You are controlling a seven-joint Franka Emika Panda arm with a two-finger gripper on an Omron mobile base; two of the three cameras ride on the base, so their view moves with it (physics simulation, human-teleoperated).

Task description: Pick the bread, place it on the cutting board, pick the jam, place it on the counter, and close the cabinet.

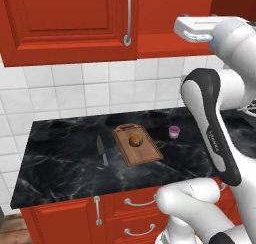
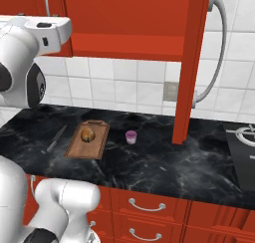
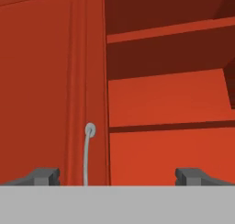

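Right base view: counter (image 2: 164,162) black marble, cabinet (image 2: 191,62) open.

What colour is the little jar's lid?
Purple-pink, on the small pale whitish jam jar; clearest in the right base view.

Gripper (image 3: 117,176) fingertips spread wide at the bottom, facing the cabinet (image 3: 46,81). Closed red door on the left, its silver bar handle (image 3: 87,154) running down beside the edge. Open shelves (image 3: 170,122) on the right.
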